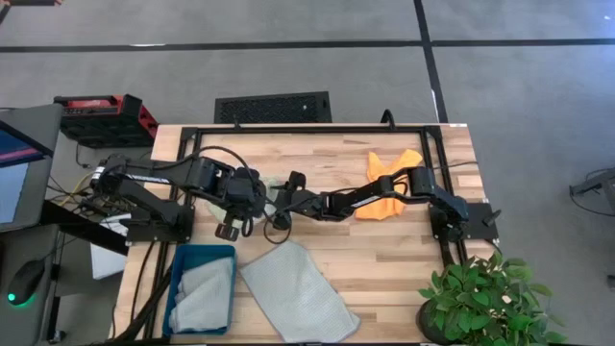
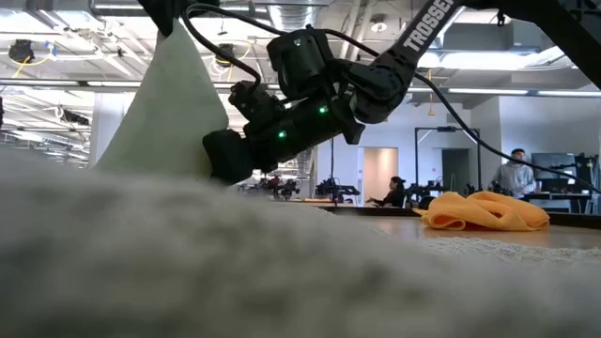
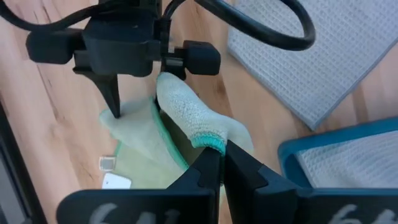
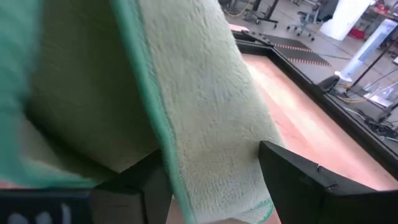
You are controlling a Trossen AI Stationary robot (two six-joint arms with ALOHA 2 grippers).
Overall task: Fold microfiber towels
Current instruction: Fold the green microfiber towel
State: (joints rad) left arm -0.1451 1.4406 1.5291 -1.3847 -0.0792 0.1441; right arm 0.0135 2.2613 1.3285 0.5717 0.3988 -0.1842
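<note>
High view: light green towel (image 1: pixel 277 185) bunched mid-tabletop (image 1: pixel 384 259), left gripper (image 1: pixel 252 202) and right gripper (image 1: pixel 286 200) both on it.

Low view: towel lifted — "TROSSEN" on arm.

Left wrist view: left gripper pinches the edge; thin hold, may slip out.

Right wrist view: right gripper's fingers look spread around a fold — could drop it.

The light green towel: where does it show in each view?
High: light green towel mid-table between the grippers.
Low: hanging tall at upper left.
Left wrist: centre, pinched by left gripper.
Right wrist: fills the left and centre.
Shared landmark: grey towel.
</note>
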